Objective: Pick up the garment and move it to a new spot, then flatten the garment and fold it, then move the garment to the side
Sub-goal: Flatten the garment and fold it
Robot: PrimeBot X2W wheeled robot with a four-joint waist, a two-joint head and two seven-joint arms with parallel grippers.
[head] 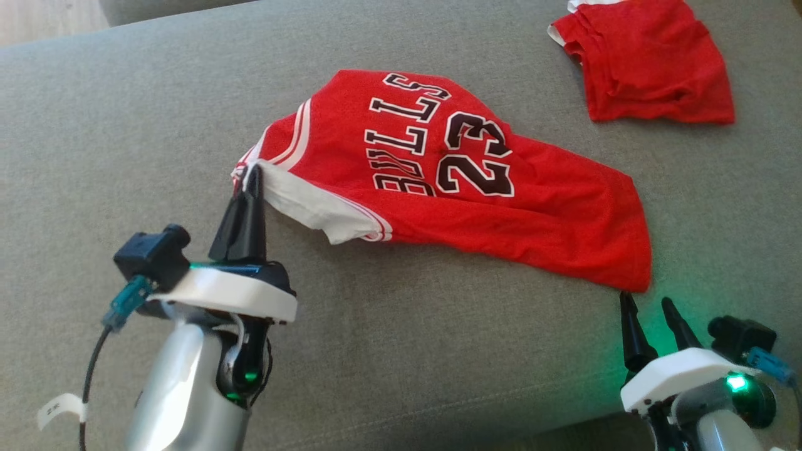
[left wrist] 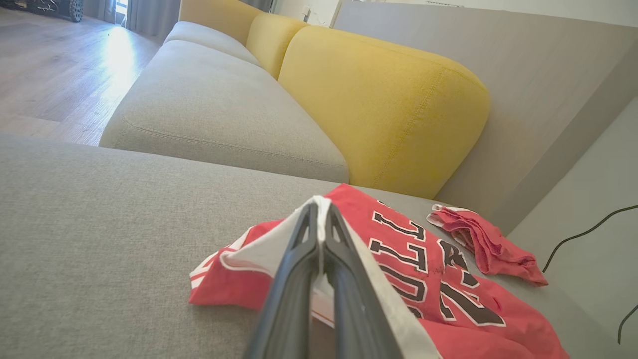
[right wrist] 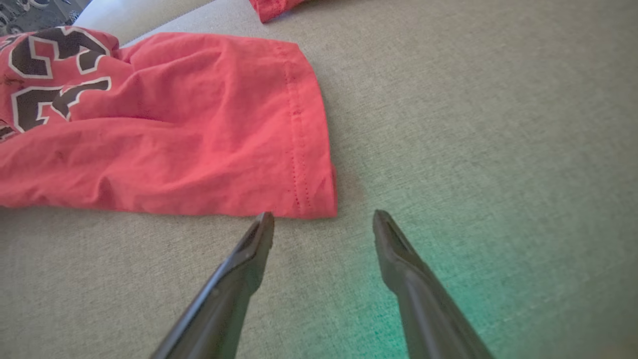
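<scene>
Jersey [head: 476, 207] — red, number 23 — lies rumpled on grey cushion [head: 125, 125], lettering up. Left gripper [head: 250, 172] clamped on white-trimmed edge at jersey's left end, fabric pinched between fingertips. Right gripper [head: 644, 298] spread wide, empty, tips right at jersey's near hem corner — contact unclear. Second red garment [head: 651, 62] lies apart, far right.
</scene>
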